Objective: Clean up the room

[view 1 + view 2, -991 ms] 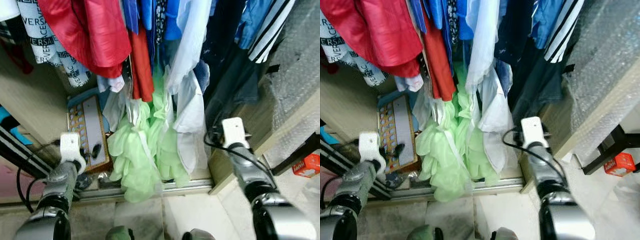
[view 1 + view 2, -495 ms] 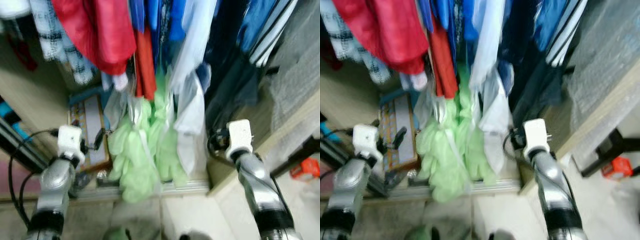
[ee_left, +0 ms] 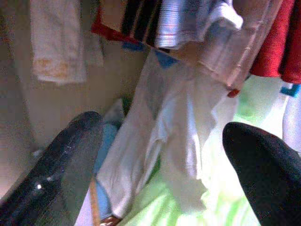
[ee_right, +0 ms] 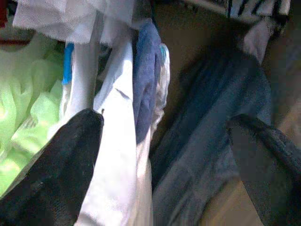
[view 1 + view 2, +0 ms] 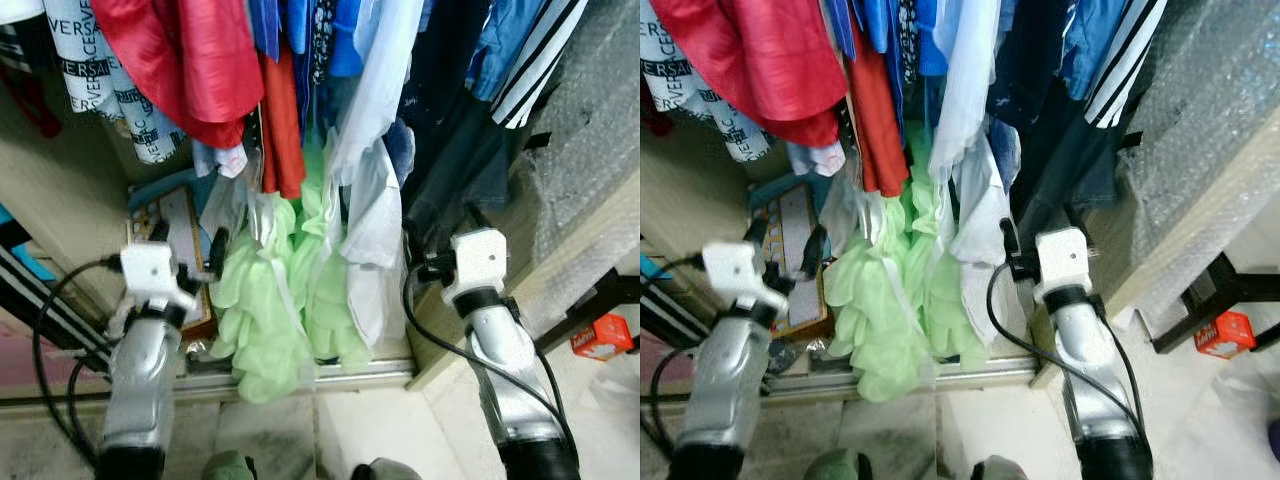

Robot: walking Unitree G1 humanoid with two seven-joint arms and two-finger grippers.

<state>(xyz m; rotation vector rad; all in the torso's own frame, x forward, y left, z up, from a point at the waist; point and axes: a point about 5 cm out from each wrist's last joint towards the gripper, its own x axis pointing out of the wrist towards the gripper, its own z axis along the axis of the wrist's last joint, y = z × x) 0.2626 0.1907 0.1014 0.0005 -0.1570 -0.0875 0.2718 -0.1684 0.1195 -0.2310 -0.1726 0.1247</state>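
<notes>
Clothes hang in an open wardrobe: a red jacket point(image 5: 200, 60), a light green garment point(image 5: 270, 300), a pale white shirt point(image 5: 375, 230) and dark navy clothes point(image 5: 460, 150). My left gripper point(image 5: 185, 240) is raised and open just left of the green garment's hem. In the left wrist view its fingers point(image 3: 70, 160) frame a white cloth point(image 3: 178, 141) with green below. My right gripper point(image 5: 445, 225) is open between the white shirt and the dark clothes. Its fingers point(image 4: 56, 174) flank the white shirt point(image 4: 117, 155) and a dark blue garment point(image 4: 211, 141).
A flat board with rows of dots point(image 5: 175, 225) leans on the wardrobe floor behind the left gripper. A metal sliding track point(image 5: 300, 375) runs along the wardrobe's front. A bubble-wrapped wooden panel point(image 5: 590, 130) stands at the right, with a small red box point(image 5: 600, 335) on the floor.
Both arms have reached forward and up toward the hanging clothes. The left gripper has moved right, close to the green garment. The view shook in between.
</notes>
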